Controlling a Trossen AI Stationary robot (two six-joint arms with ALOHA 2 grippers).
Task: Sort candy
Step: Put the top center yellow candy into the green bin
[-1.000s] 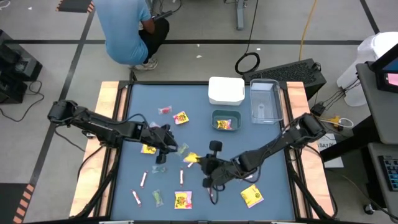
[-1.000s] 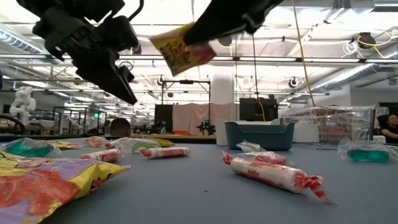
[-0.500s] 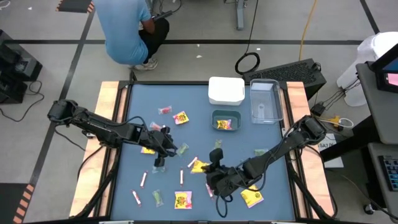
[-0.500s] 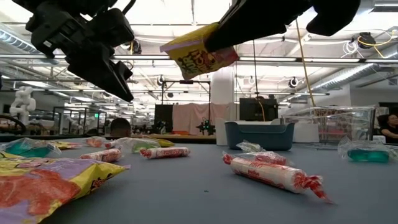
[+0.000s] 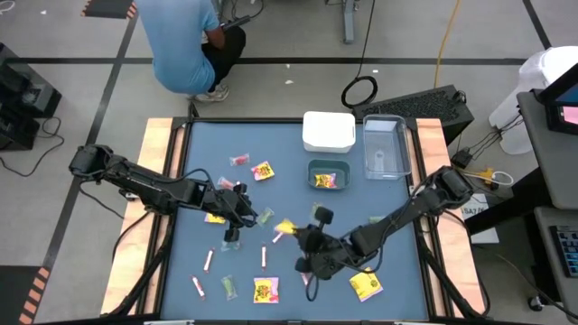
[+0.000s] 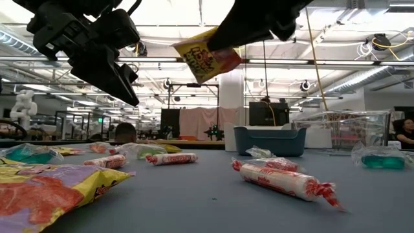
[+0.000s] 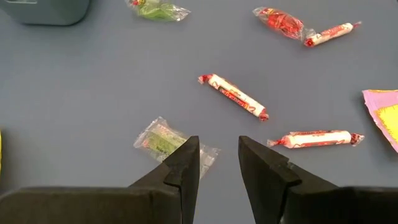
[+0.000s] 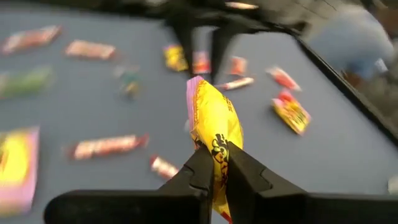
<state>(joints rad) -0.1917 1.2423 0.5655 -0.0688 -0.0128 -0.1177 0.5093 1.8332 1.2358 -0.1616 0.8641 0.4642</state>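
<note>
Tabletop (image 5: 397, 271), seen from above, with both of my arms reaching in toward its middle. My right arm stretched from the right edge, low and nearly flat; its right gripper (image 8: 214, 163) hung above the surface with the jaws clamped on a yellow packet (image 6: 206, 57), held clear of the tabletop. My left arm extended from the left edge, its left gripper (image 7: 217, 163) pointing down with the jaws slightly apart and holding nothing, just above a green clear-wrapped piece (image 7: 163, 138). Pink-white sticks (image 7: 233, 96) and further packets lay scattered around both grippers.
</note>
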